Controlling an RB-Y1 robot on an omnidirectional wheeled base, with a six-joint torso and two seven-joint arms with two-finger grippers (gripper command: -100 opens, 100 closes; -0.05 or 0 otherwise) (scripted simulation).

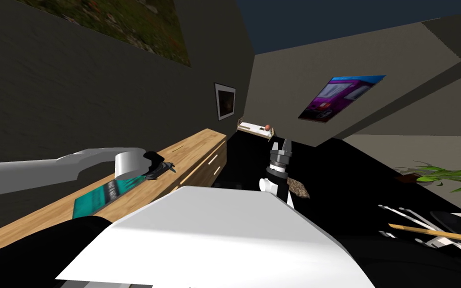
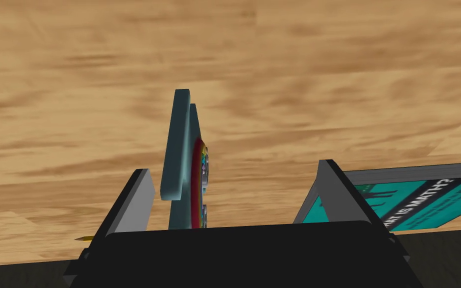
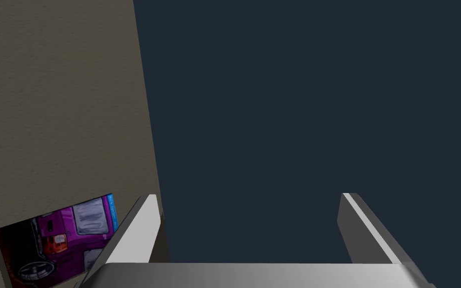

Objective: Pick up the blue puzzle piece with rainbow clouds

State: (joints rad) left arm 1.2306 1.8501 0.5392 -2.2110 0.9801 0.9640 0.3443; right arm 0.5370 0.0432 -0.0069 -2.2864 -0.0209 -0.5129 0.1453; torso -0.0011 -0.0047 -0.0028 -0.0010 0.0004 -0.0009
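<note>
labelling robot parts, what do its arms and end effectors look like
Left arm smooth light grey with a dark wrist; right arm dark with a white joint. Left end effector and right end effector each have two thin grey blade fingers.

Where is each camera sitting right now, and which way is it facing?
Head view: on the head, looking across the room at a tilt, with the wooden cabinet on the robot's left; the left gripper reaches over it, the right gripper is raised mid-picture.
Left wrist view: on the left wrist, looking down at the cabinet top; the puzzle piece, edge-on, sits between its open fingers.
Right wrist view: on the right wrist, facing away from the cabinet; fingers open.
Shared: head and left wrist views both show the teal book.
</note>
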